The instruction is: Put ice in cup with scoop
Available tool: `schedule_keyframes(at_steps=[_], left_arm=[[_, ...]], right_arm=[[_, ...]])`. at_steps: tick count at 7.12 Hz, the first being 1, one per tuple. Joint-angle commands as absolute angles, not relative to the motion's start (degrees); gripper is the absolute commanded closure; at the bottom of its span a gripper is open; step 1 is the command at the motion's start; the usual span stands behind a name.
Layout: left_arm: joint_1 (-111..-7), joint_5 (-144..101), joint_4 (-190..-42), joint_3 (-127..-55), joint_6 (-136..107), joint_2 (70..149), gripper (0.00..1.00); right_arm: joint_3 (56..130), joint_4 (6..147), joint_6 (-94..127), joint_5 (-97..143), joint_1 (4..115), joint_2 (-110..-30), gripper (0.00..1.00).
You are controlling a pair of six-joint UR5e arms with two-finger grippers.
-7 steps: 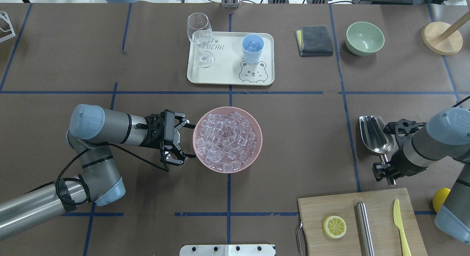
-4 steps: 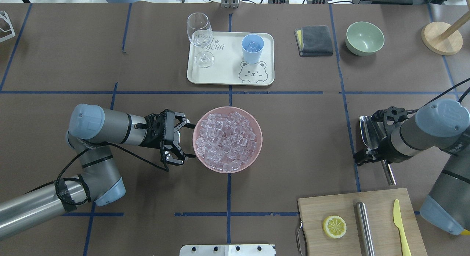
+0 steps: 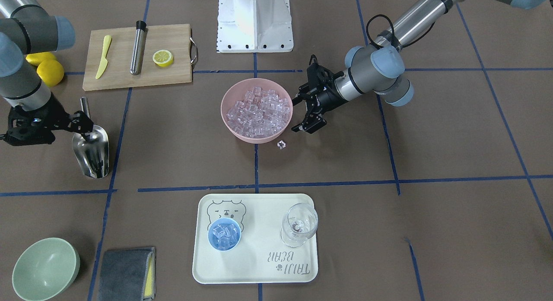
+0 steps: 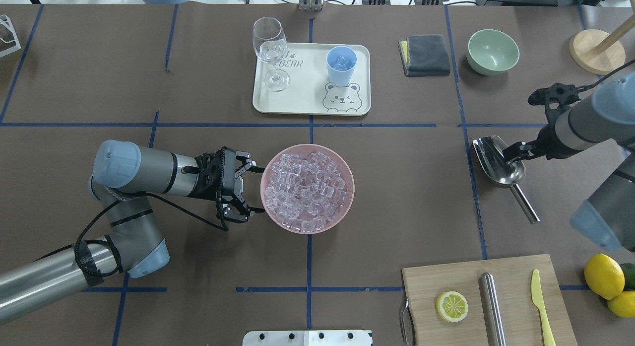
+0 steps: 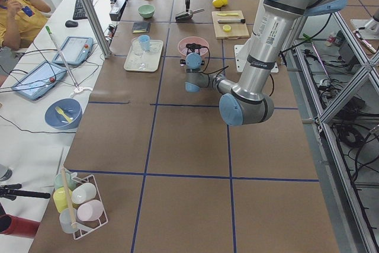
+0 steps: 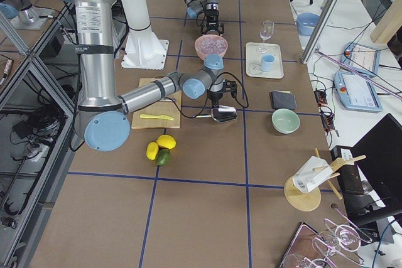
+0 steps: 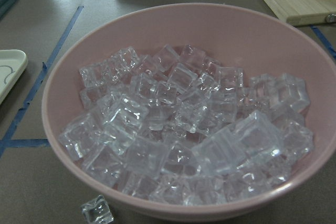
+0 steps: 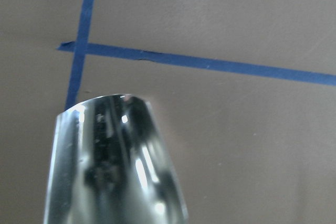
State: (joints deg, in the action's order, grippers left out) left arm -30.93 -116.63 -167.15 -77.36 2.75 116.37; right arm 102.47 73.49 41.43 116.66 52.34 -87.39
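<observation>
**Scoop lying flat on the right side, trough toward the far end of the table**

So the scoop (image 4: 498, 165) is lying on the brown table (image 4: 397, 187) on the robot's right. In the overhead view its long axis runs diagonally: open trough mouth aimed up-left toward the tray side, short round handle trailing down-right toward the cutting board (image 4: 488, 301). It's shiny stainless, rounded trough, mirror-like inside, and looks empty.

The right gripper (image 4: 516, 150) sits right over the back of the trough where it meets the handle. Can't really tell if the fingers are pinching the scoop or just next to it, the wrist view only shows the trough's tip over blue tape.

The ice (image 4: 305, 189) is piled in a pink bowl (image 4: 347, 167) mid-table, clear glassy cubes. One stray cube (image 3: 281, 144) lies on the table just beside the bowl. The left gripper (image 4: 248, 189) is beside the bowl's rim with its fingers spread, holding nothing.

The cup (image 4: 341, 65), small and light blue, stands on the bear tray (image 4: 297, 100) with a few cubes in it, next to a wine glass (image 4: 270, 50). A grey cloth (image 4: 425, 54) and green bowl (image 4: 492, 51) stand further right. Open table lies between scoop and bowl.
</observation>
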Motion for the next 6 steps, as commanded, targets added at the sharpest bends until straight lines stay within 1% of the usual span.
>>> schedule_keyframes(at_steps=[1, 2, 3, 5, 6], left_arm=[[-30.9, -116.6, -167.1, -77.3, 2.7, 116.4, 0.00], [-30.9, -116.6, -167.2, -77.3, 2.7, 116.4, 0.00], [-31.0, -116.6, -167.2, -77.3, 2.7, 116.4, 0.00], [-31.2, -116.6, -167.2, -77.4, 2.3, 116.4, 0.00], [-31.5, -116.5, -167.1, -77.9, 1.0, 116.4, 0.00]], right_arm=[[101.8, 73.7, 38.2, 123.6, 59.4, -87.2, 0.00], [101.5, 73.9, 36.8, 126.6, 64.4, -87.5, 0.00], [100.8, 76.4, 27.9, 129.2, 69.6, -88.0, 0.00], [101.4, 90.2, 8.0, 129.6, 80.1, -87.5, 0.00], [101.6, 93.0, 0.0, 129.6, 84.2, -89.5, 0.00]])
